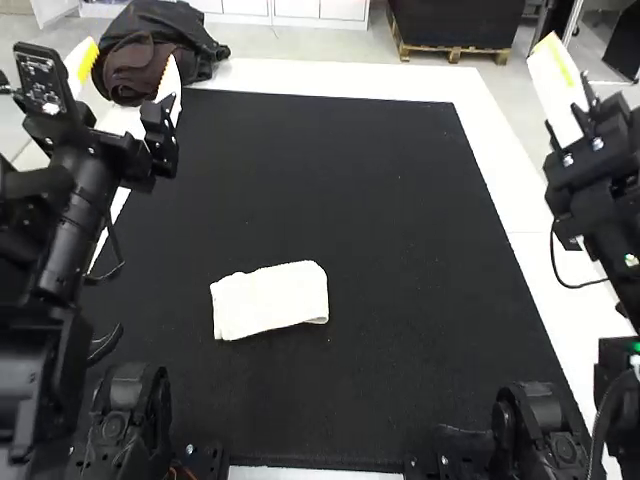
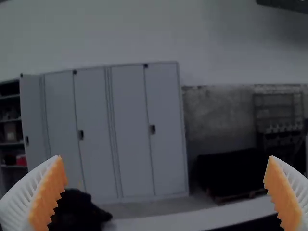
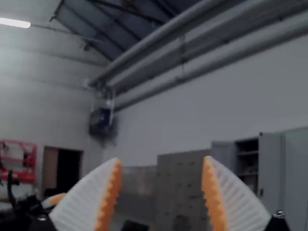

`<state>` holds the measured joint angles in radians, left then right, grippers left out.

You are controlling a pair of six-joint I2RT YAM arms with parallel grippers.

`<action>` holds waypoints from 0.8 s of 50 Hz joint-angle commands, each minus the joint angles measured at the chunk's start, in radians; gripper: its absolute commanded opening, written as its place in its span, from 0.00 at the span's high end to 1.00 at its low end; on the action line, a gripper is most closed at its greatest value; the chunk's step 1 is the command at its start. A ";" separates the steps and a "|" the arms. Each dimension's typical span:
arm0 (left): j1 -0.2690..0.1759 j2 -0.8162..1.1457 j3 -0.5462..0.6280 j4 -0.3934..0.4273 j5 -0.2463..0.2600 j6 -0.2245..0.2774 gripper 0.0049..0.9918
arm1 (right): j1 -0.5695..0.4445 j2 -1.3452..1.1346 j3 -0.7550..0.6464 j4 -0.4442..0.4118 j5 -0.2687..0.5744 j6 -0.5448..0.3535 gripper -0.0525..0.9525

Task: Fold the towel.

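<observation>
My left gripper (image 1: pixel 131 52) is raised, pointing forward, at 10 o'clock from the centre of the black mat (image 1: pixel 320 190). Its fingers are released and spread, with nothing between them. My right gripper (image 1: pixel 562 95) is at 2 o'clock, angled upward, its fingers likewise parted and unloaded. The towel (image 1: pixel 270 300) lies on the mat between 7 and 8 o'clock, well apart from both grippers. The mat rests on a white table (image 1: pixel 515 190). My left wrist camera faces flat grey cabinets (image 2: pixel 130 134); my right, long round pipes (image 3: pixel 183 53). Towel: white, soft-looking, folded into a compact rectangle, layered edge at 4 o'clock. Fingers: white, ribbed, with serrated orange pads (image 2: pixel 50 192).
</observation>
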<state>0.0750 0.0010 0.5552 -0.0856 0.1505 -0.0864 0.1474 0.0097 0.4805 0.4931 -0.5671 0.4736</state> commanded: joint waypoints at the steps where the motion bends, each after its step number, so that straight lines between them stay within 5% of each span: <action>1: 0.031 -0.006 -0.066 0.115 0.020 0.068 0.03 | -0.014 -0.004 -0.034 0.005 0.161 -0.247 0.31; 10: 0.040 -0.004 -0.258 0.468 0.003 0.085 0.06 | -0.012 -0.004 -0.120 0.012 0.371 -0.570 0.11; 14: 0.040 -0.006 -0.324 0.544 0.001 0.077 0.07 | -0.014 -0.005 -0.177 0.085 0.412 -0.596 0.04; 19: 0.037 -0.004 -0.380 0.570 0.000 0.065 0.07 | -0.014 -0.005 -0.269 0.182 0.431 -0.529 0.04; 35: 0.034 -0.004 -0.520 0.580 -0.009 -0.018 0.07 | -0.019 -0.005 -0.479 0.177 0.535 -0.523 0.08; 40: 0.031 -0.006 -0.552 0.523 -0.005 -0.010 0.07 | -0.019 -0.005 -0.479 -0.030 0.533 -0.540 0.08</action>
<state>0.1066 0.0010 0.0242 0.4740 0.1535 -0.0834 0.1455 0.0101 0.0059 0.5449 -0.0731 -0.0399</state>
